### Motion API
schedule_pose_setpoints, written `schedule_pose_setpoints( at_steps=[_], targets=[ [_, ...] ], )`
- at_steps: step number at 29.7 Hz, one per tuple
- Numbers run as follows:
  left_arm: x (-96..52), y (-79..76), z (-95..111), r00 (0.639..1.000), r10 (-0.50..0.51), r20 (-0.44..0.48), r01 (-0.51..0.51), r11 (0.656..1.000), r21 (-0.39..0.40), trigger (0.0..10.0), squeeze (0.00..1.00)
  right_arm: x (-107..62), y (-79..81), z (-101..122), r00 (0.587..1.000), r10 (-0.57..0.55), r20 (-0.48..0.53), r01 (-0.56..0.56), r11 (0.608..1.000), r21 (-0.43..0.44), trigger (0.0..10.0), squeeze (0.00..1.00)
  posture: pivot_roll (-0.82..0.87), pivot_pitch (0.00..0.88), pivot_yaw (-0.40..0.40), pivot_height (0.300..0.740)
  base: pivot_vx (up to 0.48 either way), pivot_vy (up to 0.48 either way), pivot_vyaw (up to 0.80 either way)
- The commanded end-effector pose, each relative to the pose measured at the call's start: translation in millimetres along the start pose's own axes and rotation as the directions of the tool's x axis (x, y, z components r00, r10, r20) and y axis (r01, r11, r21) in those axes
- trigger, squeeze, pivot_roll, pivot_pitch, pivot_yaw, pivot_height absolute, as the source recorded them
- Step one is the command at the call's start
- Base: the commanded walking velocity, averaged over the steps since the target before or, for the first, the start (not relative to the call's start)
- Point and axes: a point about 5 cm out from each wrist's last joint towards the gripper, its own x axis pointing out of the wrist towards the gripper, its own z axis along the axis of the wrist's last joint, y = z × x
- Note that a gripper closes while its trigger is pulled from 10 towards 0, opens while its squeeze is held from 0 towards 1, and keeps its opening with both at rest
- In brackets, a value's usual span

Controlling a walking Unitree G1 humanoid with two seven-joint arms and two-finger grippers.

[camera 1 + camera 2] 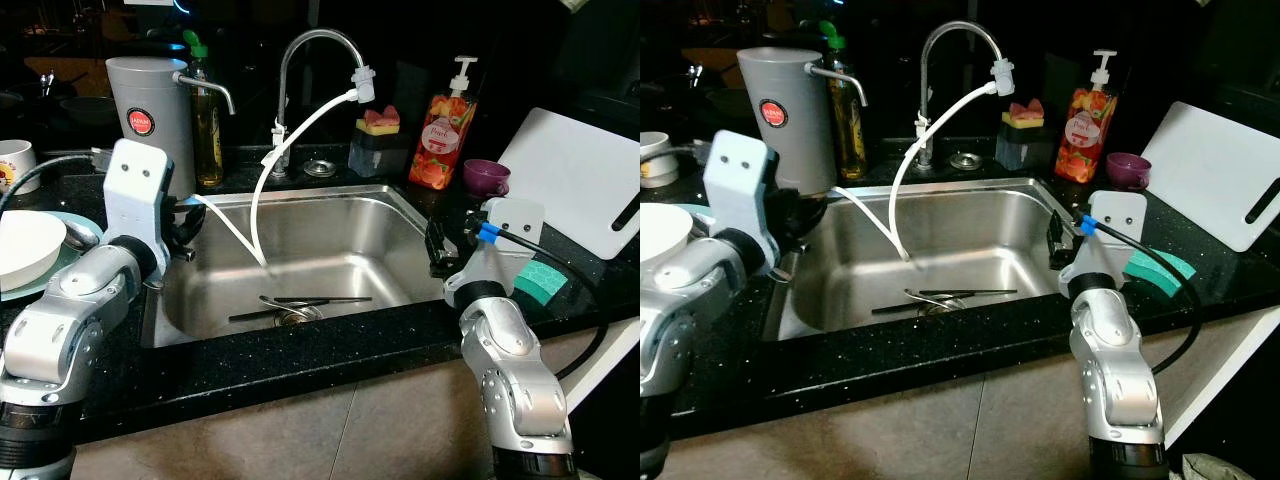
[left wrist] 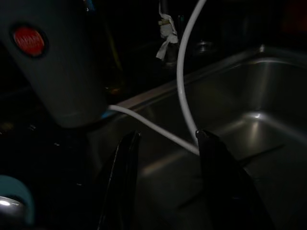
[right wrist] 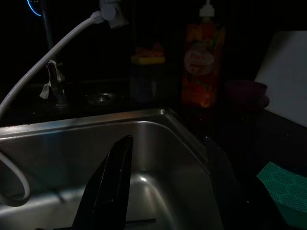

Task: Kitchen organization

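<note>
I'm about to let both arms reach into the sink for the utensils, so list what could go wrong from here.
1. The white hose loops from the faucet into the sink, beside the open left gripper; it could snag.
2. The utensils lie flat over the drain, so fingers may slip on them.
3. The right gripper hovers open at the sink's right rim, near the green sponge; a swing might knock it.

Silver arms, black-fingered right tool [image 3: 168, 182]
</note>
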Motion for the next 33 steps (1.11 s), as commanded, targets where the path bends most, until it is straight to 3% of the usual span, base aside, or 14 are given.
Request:
schedule_pose_setpoints(
  at_steps=[1,3,6,8,13,17,29,33],
  targets=[
    [-5.0,-1.6,-5,0.999,-0.034,-0.027,0.036,0.994,0.099,10.0,0.00,-0.2,-2.5,-5,1.000,0.008,-0.022,-0.008,1.000,-0.001,10.0,0.00,0.14,0.111,-0.051,0.740,0.000,0.000,0.00],
    [-7.5,0.6,-9,0.998,-0.037,-0.043,0.044,0.986,0.160,10.0,0.00,0.1,-1.4,-5,1.000,0.015,-0.019,-0.015,1.000,-0.001,10.0,0.00,0.14,0.111,-0.051,0.740,0.000,0.000,0.00],
    [-7.6,3.2,-13,0.998,-0.021,-0.059,0.031,0.984,0.173,10.0,0.00,1.0,-0.5,-4,1.000,0.016,-0.013,-0.016,1.000,-0.008,10.0,0.00,0.14,0.112,-0.062,0.740,0.000,0.000,0.00],
    [-5.7,4.6,-26,0.993,0.063,-0.100,-0.055,0.995,0.084,10.0,0.00,5.2,2.1,-2,1.000,0.017,-0.006,-0.017,1.000,-0.009,10.0,0.00,0.15,0.113,-0.084,0.740,0.000,0.000,0.00],
    [-4.5,3.3,-36,0.982,0.127,-0.138,-0.130,0.991,-0.010,10.0,0.00,7.5,4.1,-1,1.000,0.026,-0.006,-0.026,1.000,-0.015,10.0,0.00,0.14,0.113,-0.085,0.740,0.000,0.000,0.00],
    [-6.9,11.1,-44,0.956,0.234,-0.179,-0.260,0.956,-0.139,10.0,0.00,6.8,7.9,1,1.000,0.030,0.001,-0.030,1.000,-0.010,10.0,0.00,0.15,0.107,-0.066,0.740,0.000,0.000,0.00],
    [-11.3,10.0,-41,0.959,0.227,-0.170,-0.258,0.946,-0.197,10.0,0.00,5.4,6.2,-2,0.999,0.033,-0.004,-0.033,0.999,-0.016,10.0,0.00,0.16,0.105,-0.062,0.740,0.000,0.000,0.00],
    [-7.2,4.3,-43,0.946,0.243,-0.215,-0.288,0.935,-0.209,10.0,0.00,8.8,9.1,0,0.999,0.035,0.005,-0.035,0.999,-0.008,10.0,0.00,0.16,0.093,-0.070,0.740,0.000,0.000,0.00]
  ],
)
